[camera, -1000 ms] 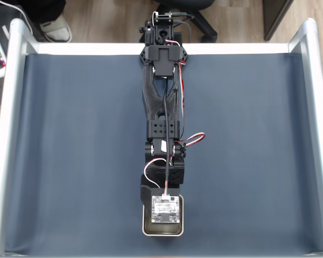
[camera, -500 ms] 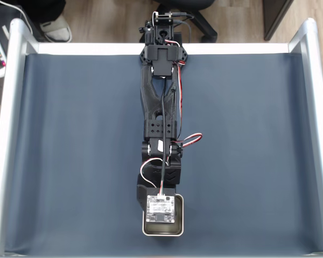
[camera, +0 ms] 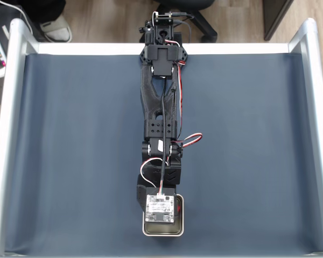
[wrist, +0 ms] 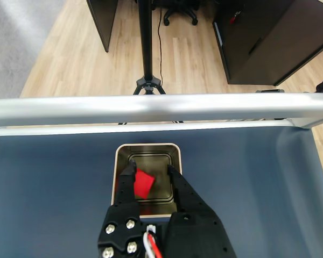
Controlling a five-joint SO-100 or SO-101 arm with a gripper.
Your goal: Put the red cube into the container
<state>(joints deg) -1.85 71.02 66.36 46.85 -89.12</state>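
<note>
In the wrist view the red cube (wrist: 143, 184) sits tilted inside the container (wrist: 146, 145), a square metal tin on the dark blue mat. My gripper (wrist: 151, 170) reaches down into the tin, open. The cube rests against the left finger (wrist: 127, 185), and a gap separates it from the right finger (wrist: 177, 185). In the fixed view the arm (camera: 161, 107) stretches from the far edge toward the near edge. Its wrist board (camera: 160, 208) covers most of the container (camera: 162, 233), hiding most of the cube and the fingertips.
A silver rail (wrist: 161, 107) runs along the mat's edge just beyond the tin in the wrist view. Silver side rails (camera: 5, 134) bound the blue mat (camera: 70, 150) in the fixed view. Open mat lies on both sides of the arm.
The wrist has shifted slightly left and back over the tin since one second ago. Since half a second ago it has stayed almost still.
</note>
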